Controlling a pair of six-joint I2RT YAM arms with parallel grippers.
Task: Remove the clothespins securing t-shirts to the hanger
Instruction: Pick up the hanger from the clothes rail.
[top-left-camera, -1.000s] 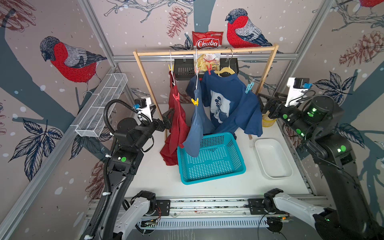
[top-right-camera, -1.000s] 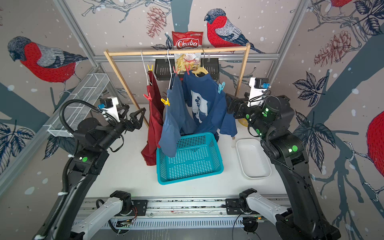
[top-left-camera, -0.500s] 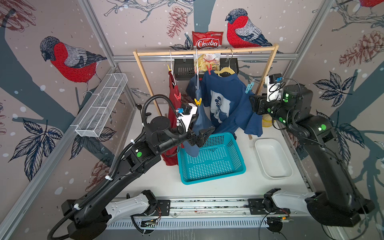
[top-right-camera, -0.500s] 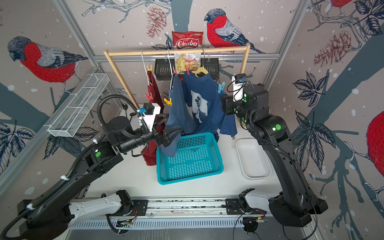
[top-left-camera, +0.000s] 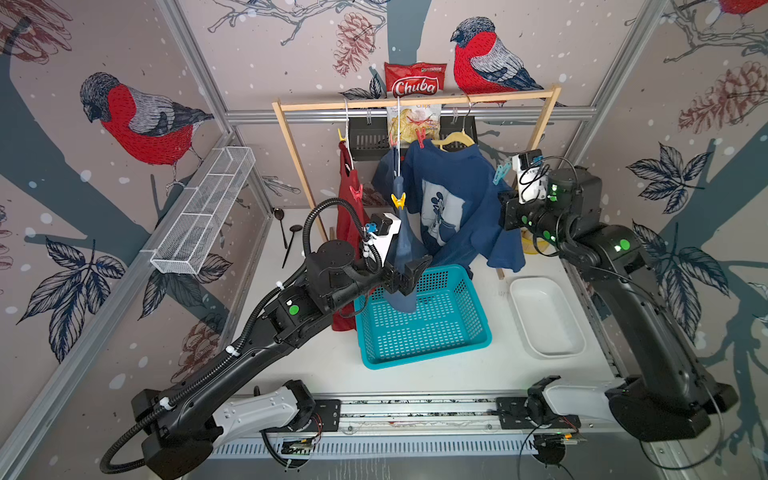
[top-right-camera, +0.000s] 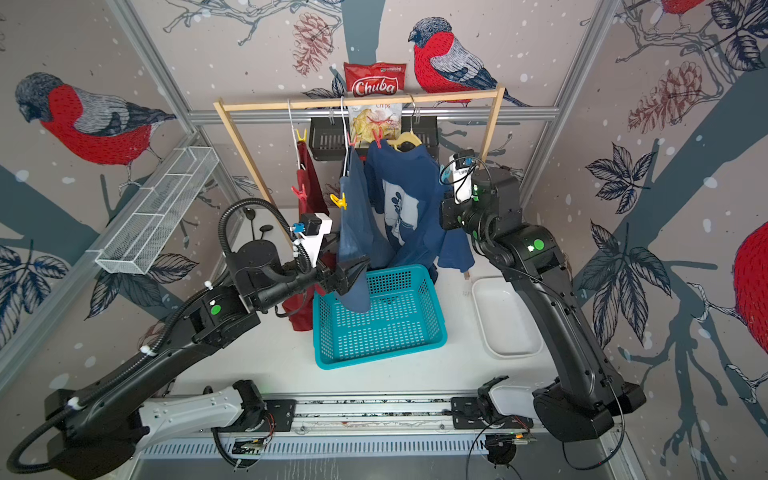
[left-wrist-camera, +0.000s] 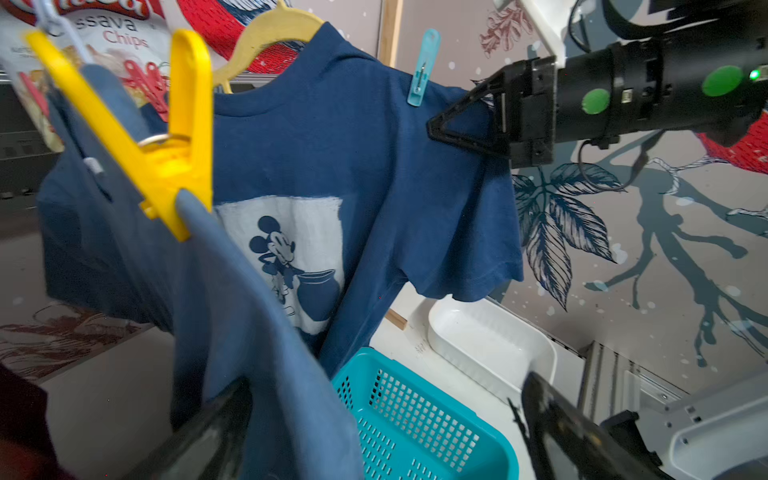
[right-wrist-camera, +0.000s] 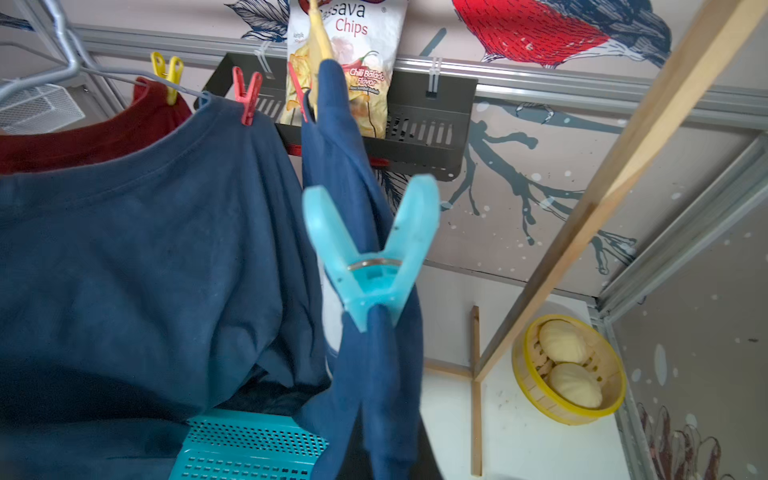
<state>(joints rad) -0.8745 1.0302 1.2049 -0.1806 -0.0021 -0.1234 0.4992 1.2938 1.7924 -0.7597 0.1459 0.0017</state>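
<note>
Nearest, straddling the limp hem of the blue shirt (top-left-camera: 405, 245) with the left gripper (top-left-camera: 409, 274) spread wide. Farther right, seemingly pinching the soft shoulder of the navy shirt (left-wrist-camera: 332, 145) with the right gripper (left-wrist-camera: 434, 124), just below the light blue clothespin (left-wrist-camera: 422, 68). Light, stiff, springy: squeeze its splayed handles, never tug.

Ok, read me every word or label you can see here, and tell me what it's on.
"Chuba": red top of the chip bag, both top views.
"ssava Chips": its white front, first letters cut off, wrist views.
"Chili Balado Flavor": same bag, right wrist view.
Finer print on the bag: too small to read.
</note>
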